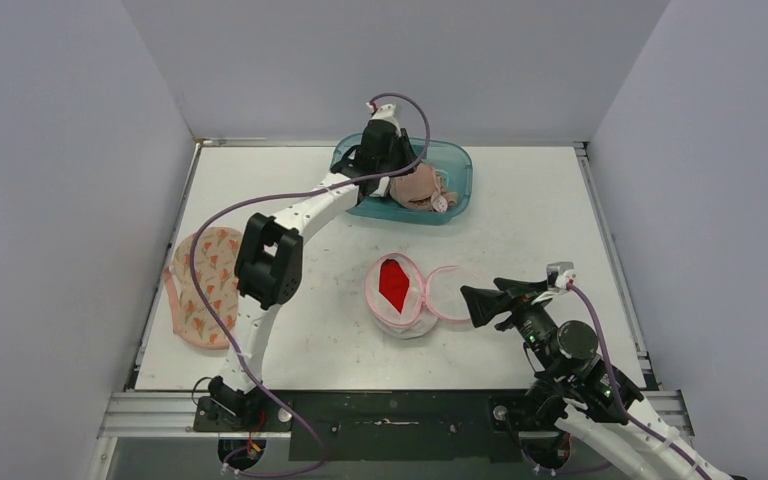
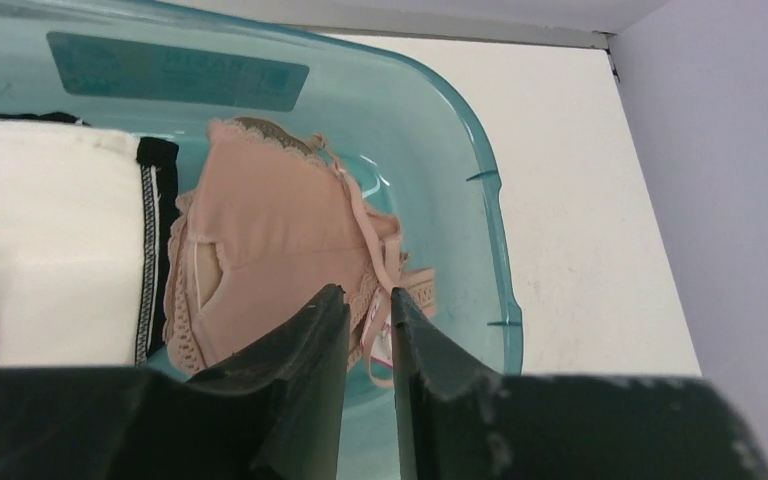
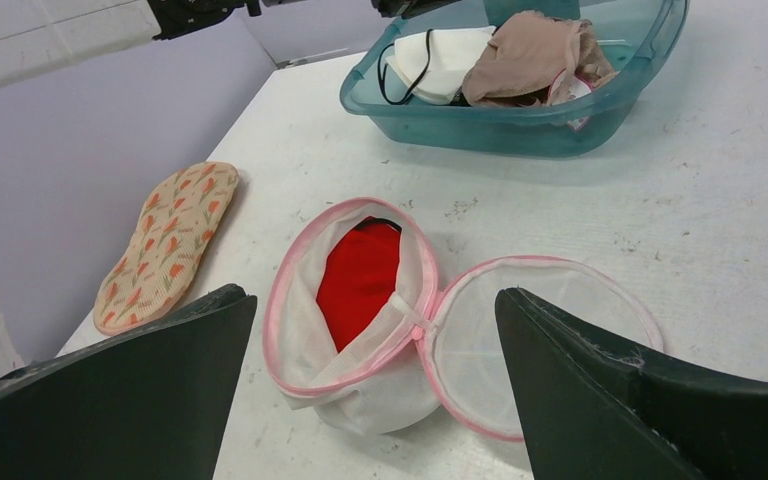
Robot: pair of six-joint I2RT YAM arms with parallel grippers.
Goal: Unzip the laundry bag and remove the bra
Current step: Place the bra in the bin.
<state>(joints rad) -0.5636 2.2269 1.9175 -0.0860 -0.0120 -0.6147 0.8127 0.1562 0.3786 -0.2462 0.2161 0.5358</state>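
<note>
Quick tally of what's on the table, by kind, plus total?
Mesh laundry bag: 1, unzipped
Teal bin: 1
Garments: 4 (red garment in the bag; beige bra and white garment in the bin; floral piece loose on the table)
Total: 6

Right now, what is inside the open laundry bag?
A red garment lies inside the laundry bag. The white mesh covers its lower part, so its full shape cannot be seen.

Label [image 2: 177,72] on teal bin [image 2: 485,215] seems too blurred to read.
</note>
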